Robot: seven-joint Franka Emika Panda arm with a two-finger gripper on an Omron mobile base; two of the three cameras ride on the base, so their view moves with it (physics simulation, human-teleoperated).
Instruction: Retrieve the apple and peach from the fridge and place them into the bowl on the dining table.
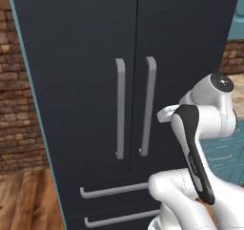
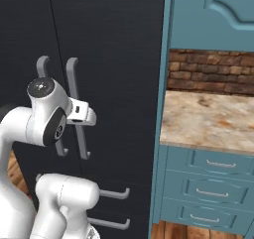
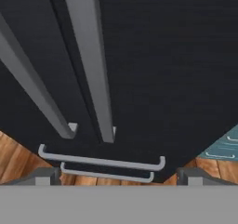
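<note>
Arm facing shut fridge point(image 1: 95, 81).
Both doors closed, handles point(image 1: 120, 108) side by side at the centre seam, two drawers below. Gripper point(image 3: 119, 176) open, fingertips point(image 3: 45, 176) wide apart, aimed down the door front near the handles' lower ends.

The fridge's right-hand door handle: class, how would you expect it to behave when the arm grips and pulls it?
The right door handle looks like a stiff grey bar fixed at both ends, so it probably won't flex. Its smooth finish may let the jaws slide along it. The fridge door is tall and shut, so it likely swings heavily on its hinge rather than yielding straight out.
</note>
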